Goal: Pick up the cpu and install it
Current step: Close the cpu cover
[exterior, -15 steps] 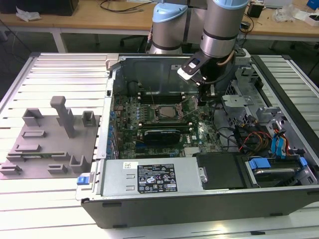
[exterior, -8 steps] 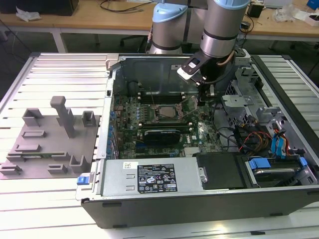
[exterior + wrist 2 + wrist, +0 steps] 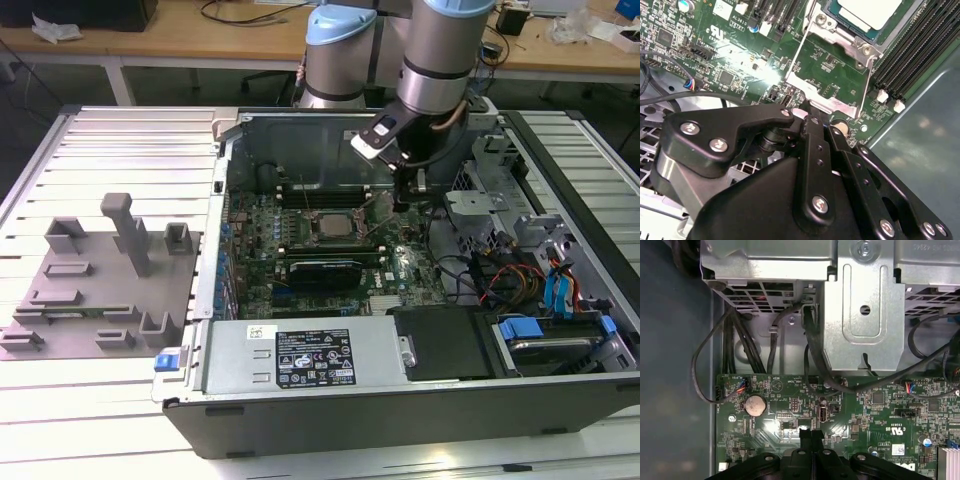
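Silver-top cpu (image 3: 867,10) sits in socket (image 3: 850,41) | blk gripper (image 3: 807,112) pinched closed nr open metal frame (image 3: 816,95) | green mobo (image 3: 730,50)

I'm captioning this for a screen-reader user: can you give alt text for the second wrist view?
The black end effector hangs close over a green motherboard, its tip by a metal socket frame. Past the frame lies the silver-topped cpu, beside black memory slots.
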Robot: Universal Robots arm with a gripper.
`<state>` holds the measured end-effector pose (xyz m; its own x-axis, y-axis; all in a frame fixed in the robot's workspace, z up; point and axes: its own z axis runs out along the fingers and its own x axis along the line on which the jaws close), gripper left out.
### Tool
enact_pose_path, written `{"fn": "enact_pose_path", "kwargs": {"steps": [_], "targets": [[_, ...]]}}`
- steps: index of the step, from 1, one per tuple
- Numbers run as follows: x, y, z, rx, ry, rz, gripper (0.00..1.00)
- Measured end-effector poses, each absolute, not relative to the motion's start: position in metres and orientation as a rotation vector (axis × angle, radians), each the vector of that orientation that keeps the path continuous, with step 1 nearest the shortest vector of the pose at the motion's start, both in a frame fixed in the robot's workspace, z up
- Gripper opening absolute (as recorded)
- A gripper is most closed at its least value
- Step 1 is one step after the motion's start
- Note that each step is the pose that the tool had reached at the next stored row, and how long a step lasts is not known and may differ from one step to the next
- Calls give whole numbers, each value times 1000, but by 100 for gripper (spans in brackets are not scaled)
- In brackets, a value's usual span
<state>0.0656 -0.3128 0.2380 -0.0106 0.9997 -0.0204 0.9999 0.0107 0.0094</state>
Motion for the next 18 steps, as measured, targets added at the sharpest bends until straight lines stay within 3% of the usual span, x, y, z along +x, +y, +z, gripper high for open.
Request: {"fn": "enact_pose_path", "kwargs": {"steps": [18], "targets": [[42, -306, 241, 2190, 2208, 5, 11]]}}
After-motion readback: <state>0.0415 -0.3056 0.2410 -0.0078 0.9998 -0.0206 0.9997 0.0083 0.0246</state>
